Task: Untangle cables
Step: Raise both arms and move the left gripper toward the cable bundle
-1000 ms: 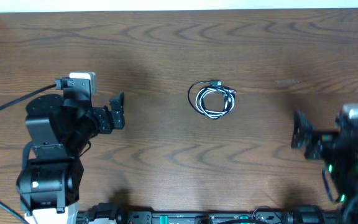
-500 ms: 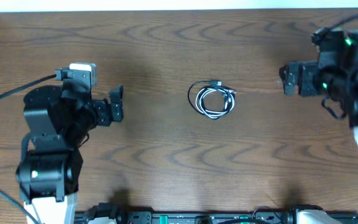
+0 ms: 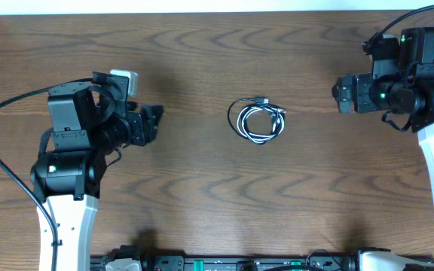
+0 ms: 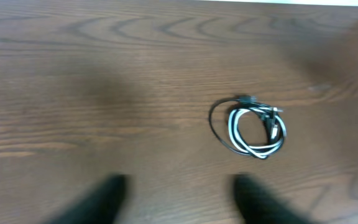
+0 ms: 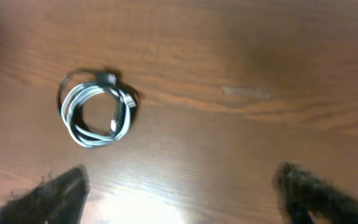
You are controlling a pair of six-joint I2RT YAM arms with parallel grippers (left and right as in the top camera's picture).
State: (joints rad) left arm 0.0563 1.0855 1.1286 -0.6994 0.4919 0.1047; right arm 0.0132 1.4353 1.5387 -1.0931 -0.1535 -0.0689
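The cables [image 3: 258, 120] lie as one small coil, black and whitish cords wound together, flat at the centre of the bench [image 3: 202, 203]. The left end effector [image 3: 154, 124] stands spread and empty, well to the coil's left. The right end effector [image 3: 340, 93] stands spread and empty, well to its right.

Worktop [image 3: 202, 188]: dark brown wood with wavy, lighter grain lines.
Cables [image 3: 257, 121]: black strands coiled with whitish-grey ones; dark plug ends.
Left hand [image 3: 152, 123]: black.
Right hand [image 3: 340, 92]: black.
Left arm [image 3: 66, 154]: black above, white lower link, one small green light.
Right arm [image 3: 420, 83]: black with green lights, white lower link.
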